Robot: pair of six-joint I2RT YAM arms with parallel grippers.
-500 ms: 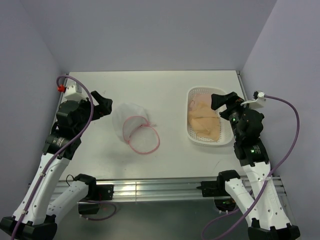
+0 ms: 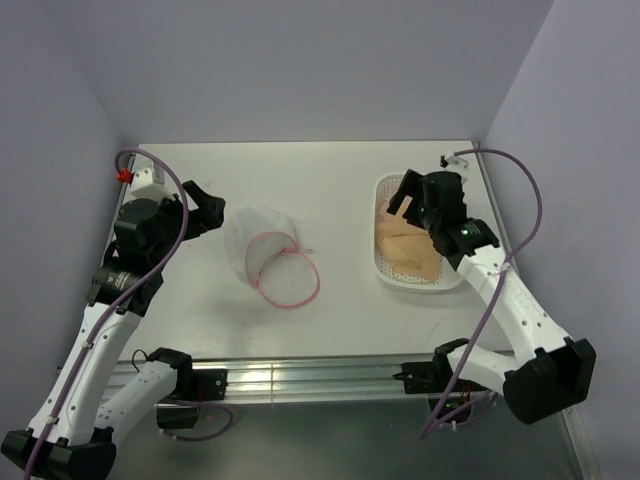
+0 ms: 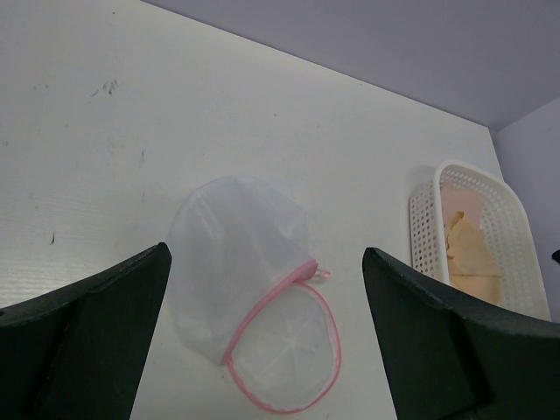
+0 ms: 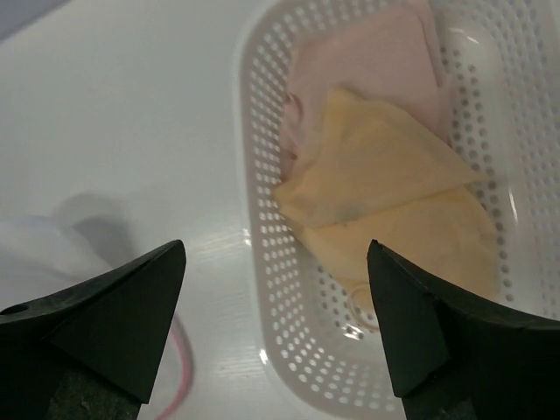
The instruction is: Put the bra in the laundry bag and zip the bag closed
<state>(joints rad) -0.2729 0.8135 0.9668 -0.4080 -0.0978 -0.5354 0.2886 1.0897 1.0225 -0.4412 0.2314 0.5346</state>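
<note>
Hovering open-jawed over the basket (image 4: 249, 175), right gripper (image 4: 276, 254) could snag the pink garment (image 4: 367, 61) under the bra (image 4: 394, 184); left gripper (image 3: 266, 252) gaped too.

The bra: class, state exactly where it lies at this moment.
In the top view the bra lies in the white basket on the right side of the table, partly over a paler pink garment, well right of the laundry bag.

The bra (image 4: 394, 201) lies on the pink cloth (image 4: 367, 61) and hides part of it. In the right wrist view the basket (image 4: 254, 219) runs off the right edge. Only a corner of the laundry bag (image 4: 31, 254) shows at the left there.
</note>
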